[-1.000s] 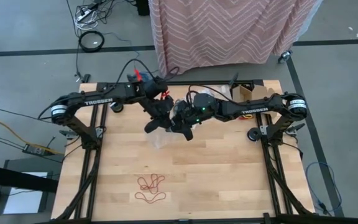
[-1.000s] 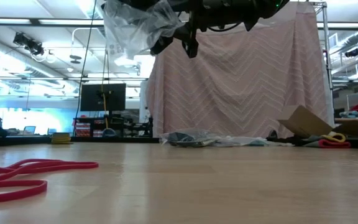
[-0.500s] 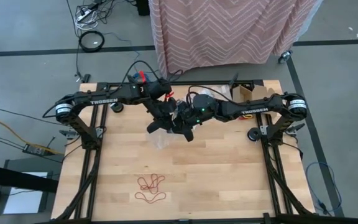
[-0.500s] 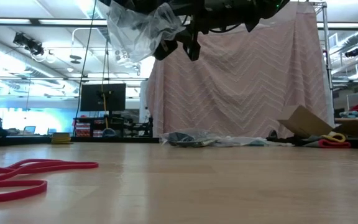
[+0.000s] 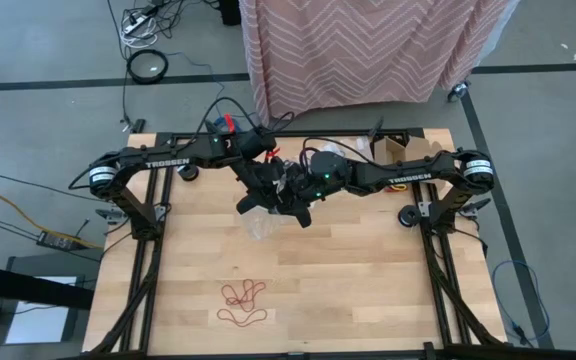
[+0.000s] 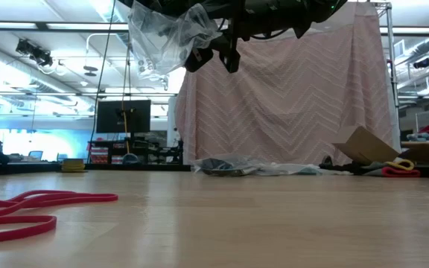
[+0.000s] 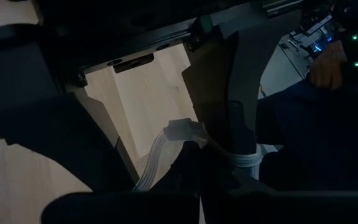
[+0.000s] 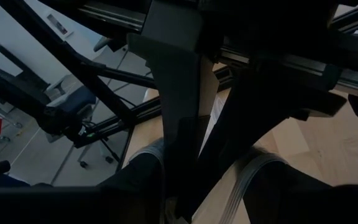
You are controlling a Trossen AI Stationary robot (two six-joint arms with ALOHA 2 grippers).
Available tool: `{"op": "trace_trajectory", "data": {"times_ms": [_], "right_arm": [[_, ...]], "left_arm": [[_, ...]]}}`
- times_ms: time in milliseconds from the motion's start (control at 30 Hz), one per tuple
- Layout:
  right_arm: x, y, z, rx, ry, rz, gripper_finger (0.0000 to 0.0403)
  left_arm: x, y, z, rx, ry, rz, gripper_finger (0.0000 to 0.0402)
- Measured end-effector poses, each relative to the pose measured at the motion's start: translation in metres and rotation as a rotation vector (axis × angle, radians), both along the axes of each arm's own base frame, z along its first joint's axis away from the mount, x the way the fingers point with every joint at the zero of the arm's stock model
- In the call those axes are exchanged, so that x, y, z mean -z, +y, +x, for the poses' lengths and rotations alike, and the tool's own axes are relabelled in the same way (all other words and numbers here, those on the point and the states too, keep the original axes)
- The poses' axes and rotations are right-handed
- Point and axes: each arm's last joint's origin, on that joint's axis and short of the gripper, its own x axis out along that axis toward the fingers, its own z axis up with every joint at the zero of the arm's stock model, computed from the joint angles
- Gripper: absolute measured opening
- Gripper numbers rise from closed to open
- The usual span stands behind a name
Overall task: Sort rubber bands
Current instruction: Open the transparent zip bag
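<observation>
Red rubber bands (image 5: 242,303) lie on the wooden table (image 5: 368,270) well clear of the clear plastic bag (image 6: 166,37), still held up by the clenched left gripper (image 5: 258,185) as the right gripper (image 5: 290,196) stands open beside it, so sorting waits.

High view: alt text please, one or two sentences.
Both arms meet above the far middle of the wooden table, where the left gripper, shut, holds up a clear plastic bag beside the right gripper. Red rubber bands lie loose near the front edge.
</observation>
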Motion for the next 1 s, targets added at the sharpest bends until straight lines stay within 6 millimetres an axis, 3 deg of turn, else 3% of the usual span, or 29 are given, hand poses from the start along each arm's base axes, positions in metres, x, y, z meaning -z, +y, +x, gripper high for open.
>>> {"op": "trace_trajectory", "data": {"times_ms": [533,833,1000], "right_arm": [[0.002,0.000,-0.001,-0.005,0.028,0.000,0.0162],[0.000,0.002,-0.004,-0.065,0.070,0.064,0.0148],[-0.012,-0.002,-0.010,-0.057,0.031,0.061,0.0140]], "left_arm": [[0.000,0.002,-0.001,-0.019,0.006,0.025,0.0000],[-0.021,0.011,-0.036,-0.087,0.044,0.092,0.0000],[-0.035,0.012,-0.056,-0.115,0.044,0.123,0.0000]]}}
